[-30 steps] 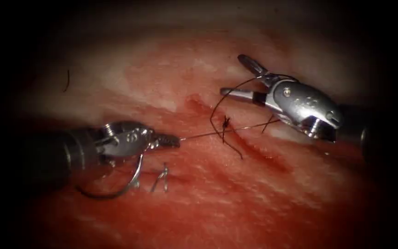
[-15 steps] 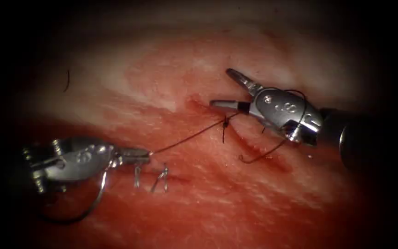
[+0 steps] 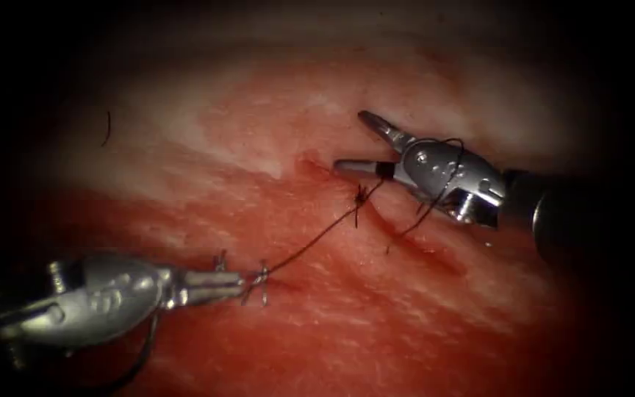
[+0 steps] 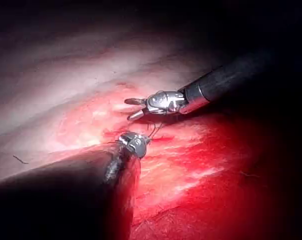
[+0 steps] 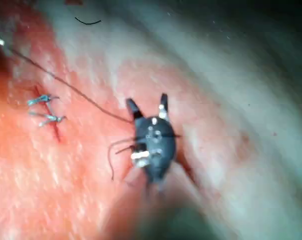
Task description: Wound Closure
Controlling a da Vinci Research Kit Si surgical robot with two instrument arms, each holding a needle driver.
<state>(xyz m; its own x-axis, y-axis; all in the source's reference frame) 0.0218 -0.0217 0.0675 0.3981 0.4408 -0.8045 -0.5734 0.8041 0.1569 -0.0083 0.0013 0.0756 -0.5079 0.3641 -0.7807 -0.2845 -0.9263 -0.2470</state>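
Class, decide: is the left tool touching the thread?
Touching. In the endoscope view the left tool has its jaws shut on the thread, which runs taut from its tip to the knot at the cut.

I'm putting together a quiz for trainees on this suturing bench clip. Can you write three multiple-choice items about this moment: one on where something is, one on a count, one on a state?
1. Where does the knot sit?
A. at the cut, by the right tool's tip
B. inside the left tool's jaws
C. on the pale far tissue

2. How many tools are at the tissue?
A. one
B. two
C. three

3. How do the right tool's jaws stand?
A. shut on the needle
B. shut on tissue
C. open

Key: 1 A, the knot lies just under the right tool's lower jaw. 2 B, the left tool and the right one. 3 C, its two jaws spread apart, while the left tool grips the thread.
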